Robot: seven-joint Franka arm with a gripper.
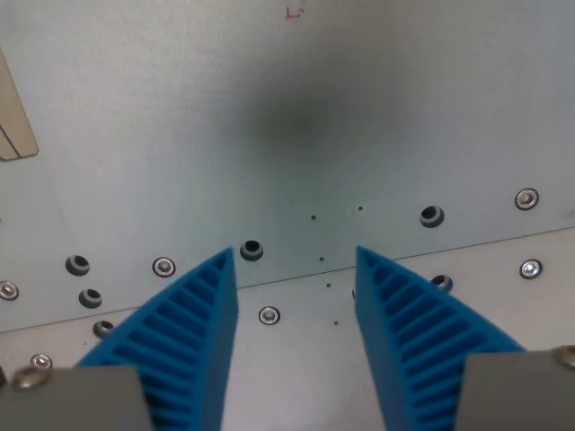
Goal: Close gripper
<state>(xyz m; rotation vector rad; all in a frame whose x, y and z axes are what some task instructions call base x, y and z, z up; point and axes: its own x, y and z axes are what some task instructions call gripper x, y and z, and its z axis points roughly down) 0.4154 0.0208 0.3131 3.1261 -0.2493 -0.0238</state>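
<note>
My gripper [295,256] fills the bottom of the wrist view, with two blue ribbed fingers [193,332] rising from grey mounts. The fingertips stand well apart, so the gripper is open, and nothing lies between them. Below them is a pale grey metal plate [296,117] with a soft dark shadow near its middle.
Bolts [526,198] and dark holes [432,216] run in a row across the plate, along a seam [503,241] between two panels. A beige strip [13,126] shows at the wrist view's left edge. A small red mark [294,12] sits at the top.
</note>
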